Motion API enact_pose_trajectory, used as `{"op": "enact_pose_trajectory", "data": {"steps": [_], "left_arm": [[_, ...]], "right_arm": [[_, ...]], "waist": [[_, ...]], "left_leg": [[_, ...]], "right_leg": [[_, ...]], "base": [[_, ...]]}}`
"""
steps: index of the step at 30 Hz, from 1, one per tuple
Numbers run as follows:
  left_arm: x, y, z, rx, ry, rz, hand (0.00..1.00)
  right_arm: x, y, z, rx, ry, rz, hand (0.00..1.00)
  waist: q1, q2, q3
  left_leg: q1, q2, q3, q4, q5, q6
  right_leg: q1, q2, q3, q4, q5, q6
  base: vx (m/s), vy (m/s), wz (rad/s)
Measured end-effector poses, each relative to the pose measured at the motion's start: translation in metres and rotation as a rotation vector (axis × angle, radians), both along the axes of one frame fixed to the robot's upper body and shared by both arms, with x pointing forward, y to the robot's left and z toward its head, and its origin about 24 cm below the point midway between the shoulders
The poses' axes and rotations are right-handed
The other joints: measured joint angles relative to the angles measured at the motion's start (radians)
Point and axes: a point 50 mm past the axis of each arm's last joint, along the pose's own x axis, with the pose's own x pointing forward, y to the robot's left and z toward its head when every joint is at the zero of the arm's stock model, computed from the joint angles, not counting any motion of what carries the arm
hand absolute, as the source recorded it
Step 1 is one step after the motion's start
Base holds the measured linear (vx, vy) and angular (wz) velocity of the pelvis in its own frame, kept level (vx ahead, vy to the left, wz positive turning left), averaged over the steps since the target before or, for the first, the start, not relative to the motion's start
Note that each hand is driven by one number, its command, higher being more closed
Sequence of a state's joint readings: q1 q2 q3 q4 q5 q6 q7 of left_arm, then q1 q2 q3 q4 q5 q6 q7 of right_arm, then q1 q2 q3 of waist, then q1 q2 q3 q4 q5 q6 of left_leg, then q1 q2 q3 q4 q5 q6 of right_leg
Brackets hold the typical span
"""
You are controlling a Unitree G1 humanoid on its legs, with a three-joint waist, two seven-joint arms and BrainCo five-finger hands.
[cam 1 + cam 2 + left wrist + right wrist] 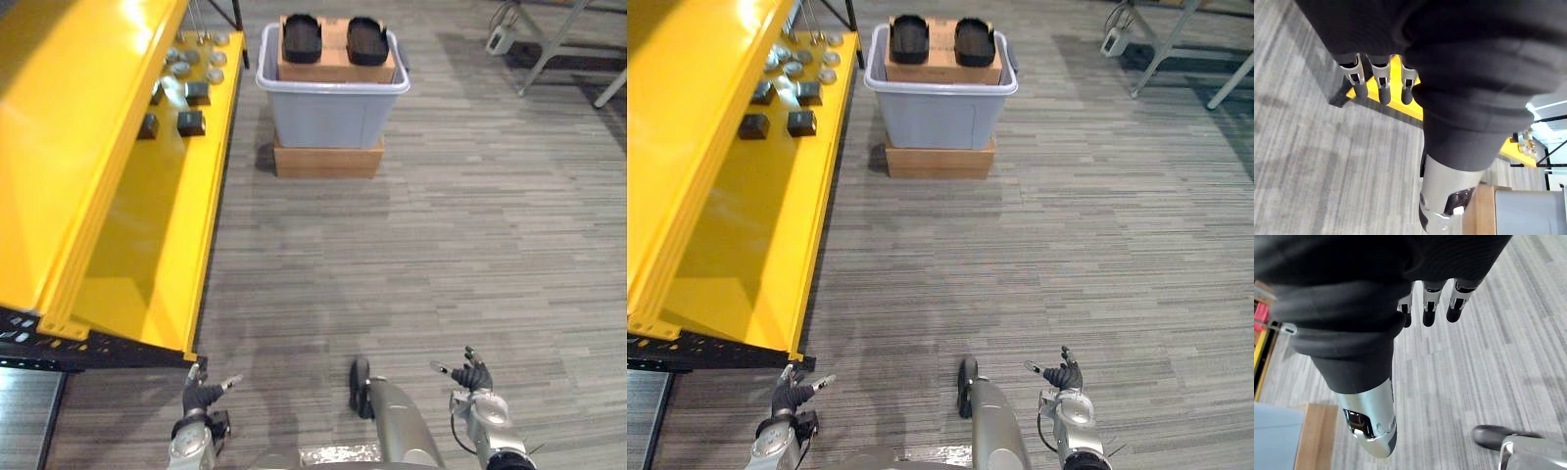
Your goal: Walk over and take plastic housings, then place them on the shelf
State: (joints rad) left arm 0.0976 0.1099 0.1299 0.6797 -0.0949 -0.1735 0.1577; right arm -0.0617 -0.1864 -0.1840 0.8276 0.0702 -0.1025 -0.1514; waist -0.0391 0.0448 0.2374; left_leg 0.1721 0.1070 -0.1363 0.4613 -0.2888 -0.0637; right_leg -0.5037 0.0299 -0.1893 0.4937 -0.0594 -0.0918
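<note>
So the two plastic housings (302,37) are way over at the far end of the scene, sitting side by side on top of a cardboard box (336,67) that's stuffed into a pale grey bin (328,117). They're black, oval-ish with rounded ends, kind of like chunky shells, and each one has a hollow or dip in its top face. The bin itself is parked on a flat brown box (327,159) on the grey striped floor (441,245).

The big yellow shelf (147,255) runs down the left side. At its far end there's a handful of small dark blocks (190,121) and some round grey pieces (181,69).

The left robot hand (201,395) hangs at the near edge, just beside the shelf's near corner, fingers (1383,88) loosely spread and empty. The right robot hand (473,375) is near too, off to the right over bare floor, its fingers (1430,313) relaxed and apart. Both are well apart from the housings.
</note>
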Motion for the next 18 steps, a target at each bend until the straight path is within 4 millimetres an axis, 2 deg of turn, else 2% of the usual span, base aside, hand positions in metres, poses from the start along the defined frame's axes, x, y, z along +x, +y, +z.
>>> {"op": "enact_pose_trajectory", "data": {"steps": [1, 2, 3, 4, 5, 6, 8, 9, 10, 11, 12, 13, 14, 15, 16, 17, 18], "left_arm": [[-0.002, 0.000, -0.002, -0.001, 0.010, 0.002, 0.00], [-0.008, 0.001, -0.005, -0.003, 0.031, 0.009, 0.00], [-0.010, 0.002, -0.006, -0.003, 0.035, 0.012, 0.00], [-0.012, 0.003, -0.007, -0.004, 0.040, 0.019, 0.00], [-0.012, 0.002, -0.007, -0.007, 0.041, 0.019, 0.00], [-0.012, -0.001, -0.007, -0.016, 0.039, 0.021, 0.00], [-0.015, -0.003, -0.009, -0.024, 0.046, 0.027, 0.00], [-0.019, -0.003, -0.011, -0.027, 0.056, 0.031, 0.00], [-0.020, -0.004, -0.011, -0.029, 0.058, 0.031, 0.00], [-0.024, -0.007, -0.013, -0.040, 0.068, 0.037, 0.00], [-0.027, -0.008, -0.015, -0.046, 0.077, 0.040, 0.00], [-0.032, -0.013, -0.018, -0.061, 0.090, 0.045, 0.00], [-0.034, -0.014, -0.019, -0.066, 0.095, 0.047, 0.00], [-0.035, -0.014, -0.020, -0.068, 0.101, 0.050, 0.00], [-0.039, -0.015, -0.021, -0.072, 0.108, 0.058, 0.00], [-0.037, -0.017, -0.021, -0.081, 0.107, 0.059, 0.00], [-0.035, -0.018, -0.021, -0.084, 0.105, 0.057, 0.00]], "right_arm": [[-0.001, 0.001, -0.001, 0.001, 0.005, 0.004, 0.00], [-0.003, 0.005, -0.003, 0.004, 0.011, 0.019, 0.00], [-0.004, 0.009, -0.004, 0.013, 0.011, 0.022, 0.00], [-0.004, 0.013, -0.006, 0.029, 0.009, 0.024, 0.00], [-0.004, 0.015, -0.006, 0.035, 0.009, 0.022, 0.00], [-0.004, 0.015, -0.006, 0.042, 0.005, 0.015, 0.00], [0.003, 0.016, -0.002, 0.051, -0.017, 0.008, 0.00], [0.006, 0.017, -0.002, 0.052, -0.018, 0.010, 0.00], [0.006, 0.016, -0.003, 0.052, -0.013, 0.008, 0.00], [0.004, 0.014, -0.003, 0.052, -0.011, -0.005, 0.00], [0.004, 0.012, -0.003, 0.053, -0.013, -0.014, 0.00], [0.003, 0.008, -0.002, 0.051, -0.014, -0.034, 0.00], [0.002, 0.007, -0.003, 0.050, -0.010, -0.042, 0.00], [0.000, 0.008, -0.005, 0.051, -0.001, -0.045, 0.00], [-0.006, 0.009, -0.007, 0.055, 0.011, -0.051, 0.00], [-0.010, 0.010, -0.010, 0.062, 0.018, -0.059, 0.00], [-0.013, 0.012, -0.011, 0.069, 0.021, -0.065, 0.00]], "waist": [[0.001, 0.001, 0.001], [0.006, 0.003, 0.002], [0.007, 0.001, 0.003], [0.022, -0.006, 0.006], [0.033, -0.010, 0.009], [0.059, -0.015, 0.012], [0.078, -0.012, 0.017], [0.098, -0.014, 0.024], [0.109, -0.015, 0.029], [0.116, -0.016, 0.037], [0.118, -0.013, 0.037], [0.136, 0.004, 0.030], [0.144, 0.006, 0.027], [0.160, -0.008, 0.020], [0.163, -0.030, 0.005], [0.159, -0.047, -0.003], [0.162, -0.052, -0.007]], "left_leg": [[-0.040, 0.000, -0.003, 0.127, 0.100, 0.025], [-0.135, 0.031, 0.011, 0.381, 0.222, 0.053], [-0.181, 0.054, 0.038, 0.485, 0.210, 0.063], [-0.257, 0.094, 0.100, 0.646, 0.172, 0.088], [-0.296, 0.103, 0.127, 0.693, 0.151, 0.097], [-0.372, 0.096, 0.159, 0.735, 0.113, 0.106], [-0.511, 0.033, 0.171, 0.663, 0.056, 0.086], [-0.557, -0.019, 0.173, 0.527, 0.040, 0.079], [-0.569, -0.047, 0.174, 0.431, 0.042, 0.076], [-0.582, -0.101, 0.177, 0.146, 0.070, 0.047], [-0.581, -0.114, 0.183, 0.023, 0.102, 0.027], [-0.581, -0.125, 0.192, -0.163, 0.176, 0.028], [-0.581, -0.129, 0.194, -0.186, 0.223, 0.044], [-0.582, -0.146, 0.201, -0.167, 0.265, 0.097], [-0.582, -0.161, 0.225, -0.149, 0.304, 0.157], [-0.575, -0.176, 0.241, -0.118, 0.287, 0.185], [-0.563, -0.182, 0.244, -0.110, 0.267, 0.189]], "right_leg": [[0.056, 0.018, -0.003, -0.023, -0.025, -0.012], [0.189, 0.058, 0.001, -0.118, -0.043, -0.029], [0.241, 0.075, 0.003, -0.156, -0.047, -0.035], [0.333, 0.097, 0.017, -0.216, -0.051, -0.042], [0.374, 0.104, 0.032, -0.241, -0.054, -0.046], [0.445, 0.108, 0.055, -0.287, -0.059, -0.054], [0.548, 0.106, 0.094, -0.375, -0.067, -0.062], [0.593, 0.098, 0.125, -0.407, -0.078, -0.058], [0.615, 0.091, 0.138, -0.418, -0.086, -0.055], [0.668, 0.076, 0.154, -0.448, -0.107, -0.042], [0.686, 0.076, 0.162, -0.464, -0.113, -0.039], [0.715, 0.077, 0.180, -0.494, -0.128, -0.024], [0.731, 0.073, 0.194, -0.503, -0.140, -0.016], [0.744, 0.057, 0.208, -0.496, -0.169, 0.006], [0.743, 0.033, 0.213, -0.448, -0.213, 0.036], [0.718, 0.012, 0.209, -0.350, -0.238, 0.076], [0.694, 0.004, 0.210, -0.274, -0.248, 0.093]], "base": [[0.53, -0.225, 0.07], [0.76, -0.325, 0.04], [0.71, -0.293, -0.02], [0.56, -0.225, -0.11], [0.51, -0.182, -0.30], [0.46, -0.132, -0.34], [0.52, -0.083, -0.43], [0.42, -0.006, -0.49], [0.50, 0.038, -0.48], [0.34, 0.036, -0.27], [0.53, 0.090, -0.39], [0.38, 0.089, -0.41], [0.48, 0.120, -0.54], [0.47, 0.116, -0.34], [0.65, 0.135, -0.12], [0.79, 0.157, 0.02], [0.78, 0.163, 0.10]]}}
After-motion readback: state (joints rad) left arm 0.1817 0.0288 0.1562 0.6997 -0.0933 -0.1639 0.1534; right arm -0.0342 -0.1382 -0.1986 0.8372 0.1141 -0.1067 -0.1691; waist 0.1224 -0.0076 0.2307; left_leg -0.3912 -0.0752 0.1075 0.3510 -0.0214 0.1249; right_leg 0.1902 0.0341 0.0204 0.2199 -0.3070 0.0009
